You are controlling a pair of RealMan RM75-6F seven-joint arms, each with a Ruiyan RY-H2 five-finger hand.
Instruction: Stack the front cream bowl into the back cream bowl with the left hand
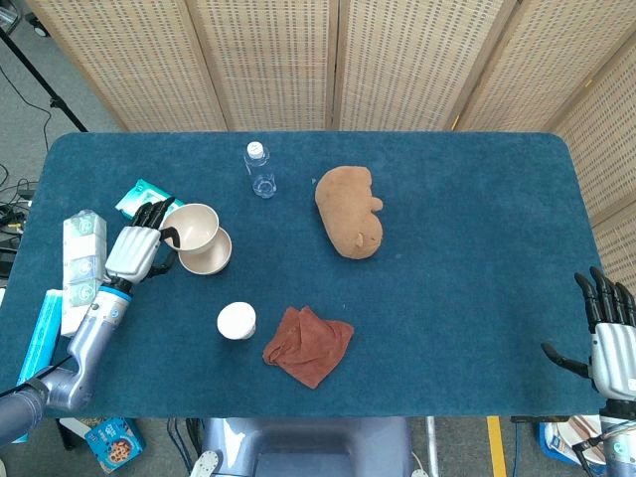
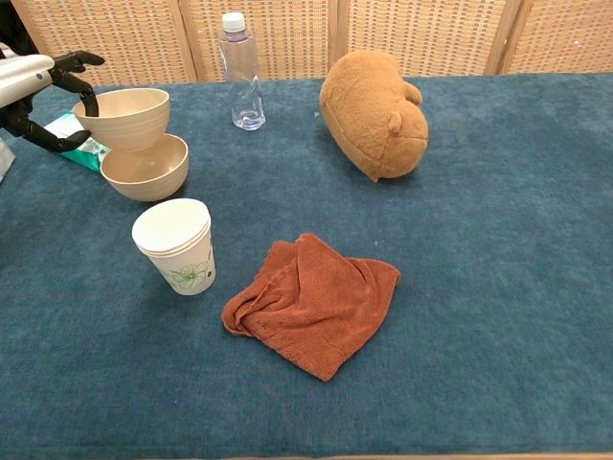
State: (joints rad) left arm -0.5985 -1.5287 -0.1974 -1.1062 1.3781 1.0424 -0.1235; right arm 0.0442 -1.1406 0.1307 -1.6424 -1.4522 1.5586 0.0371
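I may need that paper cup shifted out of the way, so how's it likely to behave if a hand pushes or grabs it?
The paper cup looks thin-walled and empty, so it is probably very light and would slide or tip under a high push. It stands upright on its narrower base, which adds to that risk. A firm squeeze would likely crush its rim. Once tipped, it might roll toward the brown cloth.

Matt, soft surfaces with a few hard smooth ones

The table (image 2: 498, 287) wears a matt blue napped cloth; the two cream bowls (image 2: 129, 115) (image 2: 146, 171) look smooth and dull, the paper cup (image 2: 177, 244) matt with a printed leaf, the water bottle (image 2: 239, 72) clear glossy plastic, the plush toy (image 2: 375, 113) fuzzy brown, the rust towel (image 2: 311, 302) rough terry, the wipes packet (image 1: 139, 196) shiny film, the screen (image 1: 298, 60) woven cane
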